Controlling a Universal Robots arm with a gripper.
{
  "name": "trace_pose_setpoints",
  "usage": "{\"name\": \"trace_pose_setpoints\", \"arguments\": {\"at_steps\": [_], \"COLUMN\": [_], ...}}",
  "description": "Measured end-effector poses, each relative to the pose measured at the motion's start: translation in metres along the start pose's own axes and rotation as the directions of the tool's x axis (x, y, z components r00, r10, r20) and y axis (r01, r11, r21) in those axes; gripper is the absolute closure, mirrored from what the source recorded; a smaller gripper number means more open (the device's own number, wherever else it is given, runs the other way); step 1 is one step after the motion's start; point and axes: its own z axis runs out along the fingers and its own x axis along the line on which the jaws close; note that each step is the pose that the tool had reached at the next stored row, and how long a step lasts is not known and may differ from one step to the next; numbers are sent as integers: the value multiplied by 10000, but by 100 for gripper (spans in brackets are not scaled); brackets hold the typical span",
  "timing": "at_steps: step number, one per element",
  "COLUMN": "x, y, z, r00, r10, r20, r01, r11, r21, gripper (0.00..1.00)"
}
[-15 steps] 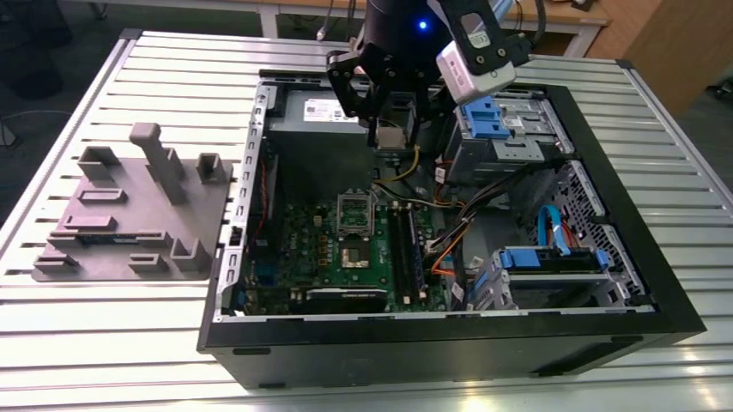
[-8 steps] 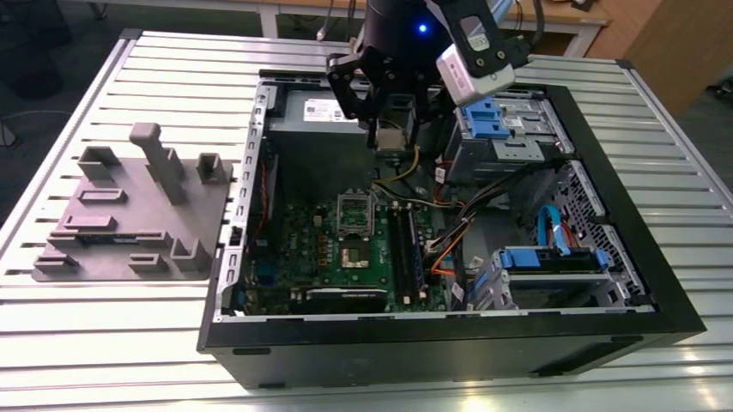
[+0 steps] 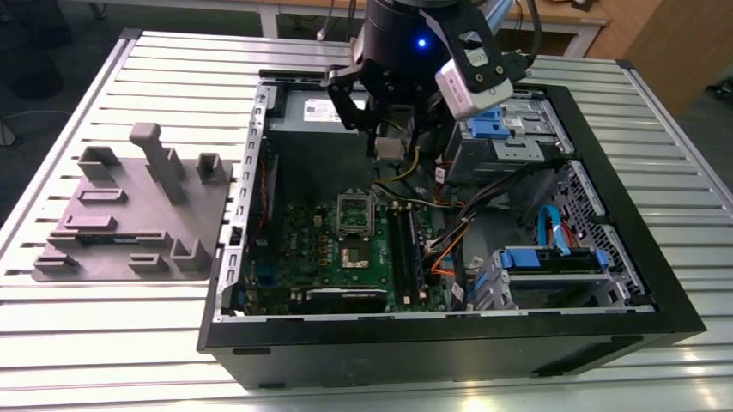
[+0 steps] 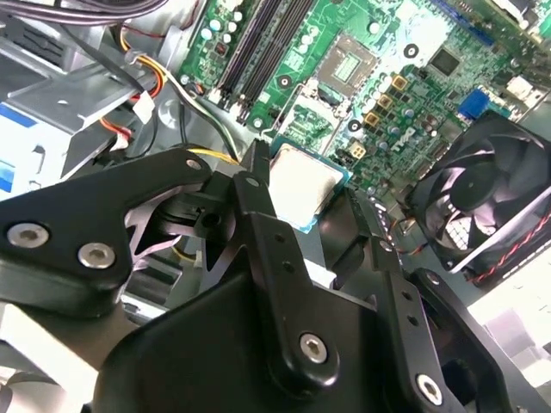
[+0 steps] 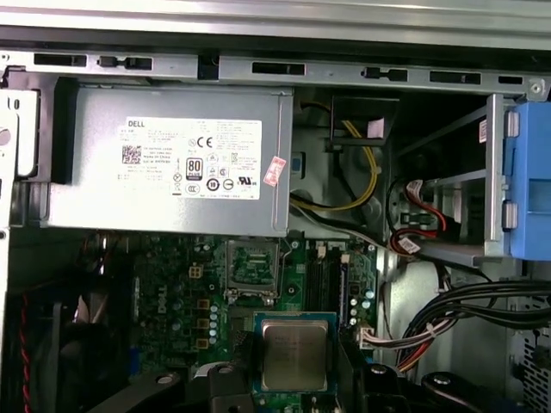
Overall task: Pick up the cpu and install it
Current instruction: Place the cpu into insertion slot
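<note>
Exterior view overlooks the case (image 3: 458,348); both wrist views closely share its motherboard (image 4: 405,43).

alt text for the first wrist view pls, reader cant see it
The pincer grips the cpu by two opposite edges, its silver-grey metal top facing the camera, over the green motherboard inside an open computer case. Beyond it sit the socket and a grey power supply box with a white label.
</note>
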Motion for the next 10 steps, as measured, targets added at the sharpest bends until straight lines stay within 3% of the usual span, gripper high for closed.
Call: {"name": "trace_pose_setpoints", "arguments": {"at_steps": [4, 10], "x": [8, 58], "y": [-59, -67], "z": [31, 101], "r00": [10000, 10000], "r10": [22, 52], "r20": [1, 0], "r01": [-22, -52], "r11": [10000, 10000], "r21": [-3, 2], "gripper": [53, 53]}}
